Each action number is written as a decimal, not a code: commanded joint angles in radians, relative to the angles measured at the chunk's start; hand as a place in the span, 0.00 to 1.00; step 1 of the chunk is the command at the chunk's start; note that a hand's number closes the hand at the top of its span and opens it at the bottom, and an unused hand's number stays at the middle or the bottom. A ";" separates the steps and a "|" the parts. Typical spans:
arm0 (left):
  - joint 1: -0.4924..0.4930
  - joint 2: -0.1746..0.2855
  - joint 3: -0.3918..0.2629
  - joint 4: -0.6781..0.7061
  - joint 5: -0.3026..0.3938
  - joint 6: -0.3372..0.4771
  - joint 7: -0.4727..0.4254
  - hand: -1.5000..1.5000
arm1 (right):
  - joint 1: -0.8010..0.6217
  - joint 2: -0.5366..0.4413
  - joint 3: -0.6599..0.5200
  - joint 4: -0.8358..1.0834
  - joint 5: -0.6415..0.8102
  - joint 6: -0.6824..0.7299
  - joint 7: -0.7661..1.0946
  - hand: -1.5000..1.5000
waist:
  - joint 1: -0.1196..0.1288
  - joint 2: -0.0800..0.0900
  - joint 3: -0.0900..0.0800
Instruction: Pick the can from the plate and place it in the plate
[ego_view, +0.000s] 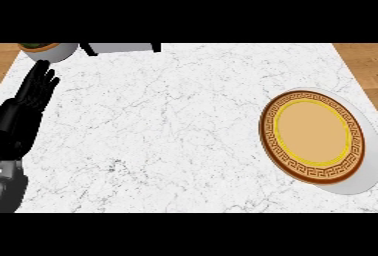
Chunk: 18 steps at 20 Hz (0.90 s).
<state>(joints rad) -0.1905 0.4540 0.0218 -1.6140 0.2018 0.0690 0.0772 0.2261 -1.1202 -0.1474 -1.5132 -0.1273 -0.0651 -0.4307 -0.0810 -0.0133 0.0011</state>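
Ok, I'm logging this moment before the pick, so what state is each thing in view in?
plate: flat on the counter, at the right, nothing on it
left robot hand: open, fingers up, resting at the left edge
right robot hand: not in view
can: not in view
pot: upright at the far left corner, partly cut off

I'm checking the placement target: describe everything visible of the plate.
The plate is round: dark brown outer rim, brown band with a gold key pattern, thin yellow ring, plain tan centre. It looks like glazed ceramic. It lies flat on the marble counter near its right edge, with nothing on it and nothing else touching it.
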 joint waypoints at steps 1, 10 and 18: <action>-0.013 -0.041 -0.026 0.032 -0.036 0.003 -0.035 0.50 | 0.146 0.018 -0.107 -0.132 -0.051 0.037 -0.008 1.00 | 0.035 0.006 -0.003; -0.083 -0.084 -0.038 0.007 -0.056 -0.014 0.031 0.50 | -0.053 0.136 0.024 -0.166 0.032 0.099 0.183 1.00 | 0.085 0.015 -0.001; -0.096 -0.055 -0.004 -0.002 -0.034 -0.084 0.059 0.50 | -0.312 0.310 0.276 -0.093 0.291 -0.016 0.420 1.00 | 0.102 0.018 -0.001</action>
<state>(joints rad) -0.2698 0.3835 -0.0042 -1.6162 0.1535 0.0166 0.1188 0.0229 -0.8947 0.0272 -1.6985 0.0377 -0.0437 -0.0500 0.0121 0.0021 -0.0005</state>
